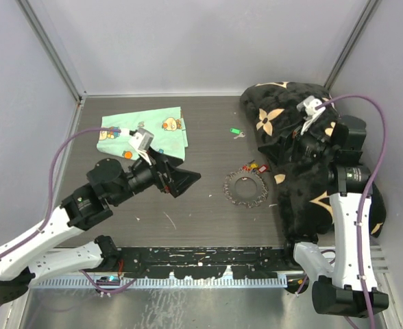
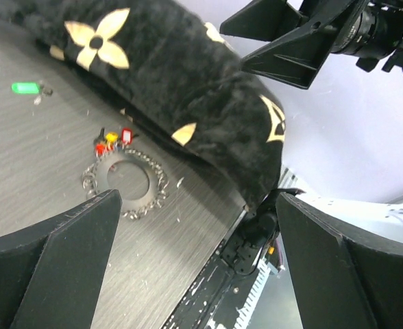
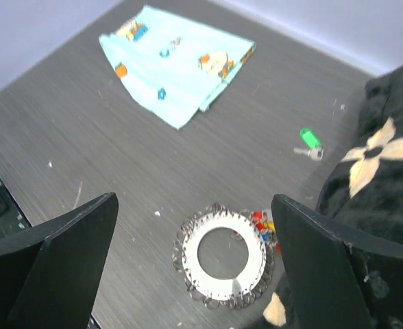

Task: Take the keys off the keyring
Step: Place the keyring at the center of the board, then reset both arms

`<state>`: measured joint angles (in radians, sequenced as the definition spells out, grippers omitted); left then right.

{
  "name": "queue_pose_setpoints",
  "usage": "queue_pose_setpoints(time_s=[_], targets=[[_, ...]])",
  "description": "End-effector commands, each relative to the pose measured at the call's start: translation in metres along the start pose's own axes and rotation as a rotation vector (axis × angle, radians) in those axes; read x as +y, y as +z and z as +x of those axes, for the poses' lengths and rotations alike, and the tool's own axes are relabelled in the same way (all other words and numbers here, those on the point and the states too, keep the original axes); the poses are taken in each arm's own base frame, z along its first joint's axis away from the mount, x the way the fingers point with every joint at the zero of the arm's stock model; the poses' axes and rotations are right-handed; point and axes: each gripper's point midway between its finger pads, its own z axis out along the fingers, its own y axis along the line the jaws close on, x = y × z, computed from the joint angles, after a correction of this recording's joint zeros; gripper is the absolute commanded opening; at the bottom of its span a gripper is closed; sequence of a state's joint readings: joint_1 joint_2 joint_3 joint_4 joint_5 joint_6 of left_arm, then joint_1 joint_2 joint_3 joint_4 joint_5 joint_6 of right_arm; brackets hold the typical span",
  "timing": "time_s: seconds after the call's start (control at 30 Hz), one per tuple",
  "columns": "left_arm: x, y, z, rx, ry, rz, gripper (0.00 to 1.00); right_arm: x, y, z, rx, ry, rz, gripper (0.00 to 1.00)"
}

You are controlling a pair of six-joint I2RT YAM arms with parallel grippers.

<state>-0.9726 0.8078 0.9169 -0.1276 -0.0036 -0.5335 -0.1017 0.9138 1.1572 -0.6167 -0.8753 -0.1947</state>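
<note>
Keyring lay flat on the dark wood-grain table, near its middle and just left of a black plush blanket with a cream flower pattern. It was a thin silver loop with many small silver pieces all around its rim. Small keys with red and orange heads sat bunched at the far-right part of the rim, touching it. Whether they were threaded on the loop I could not tell. One green-headed key lay alone on the table, farther back and well apart from the ring. A mint-green cloth with cartoon print lay flat at the far left.

The left gripper hovered above the table to the left of the keyring, its fingers spread wide with nothing between them. The right gripper hung over the edge of the blanket, to the right of the ring, its fingers also wide apart and holding nothing. In its wrist view the ring appeared below, between the two fingers.
</note>
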Motion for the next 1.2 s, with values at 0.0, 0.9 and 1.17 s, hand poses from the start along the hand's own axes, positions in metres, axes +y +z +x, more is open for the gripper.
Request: queue_pose_setpoints(time_s=[0.0,0.9,1.17], targets=[[-0.016,-0.017,-0.029,0.007,0.079,0.014,0.98,0.028,-0.022,-0.075,-0.158,-0.032,-0.03,1.0],[-0.055,-0.06,-0.091,-0.096,0.11,0.087,0.98,0.073,-0.078,-0.168,-0.413,0.048,0.05,1.0],[-0.058,-0.067,-0.089,-0.125,0.068,0.115,0.98,0.072,-0.081,-0.175,-0.435,0.08,0.064,1.0]])
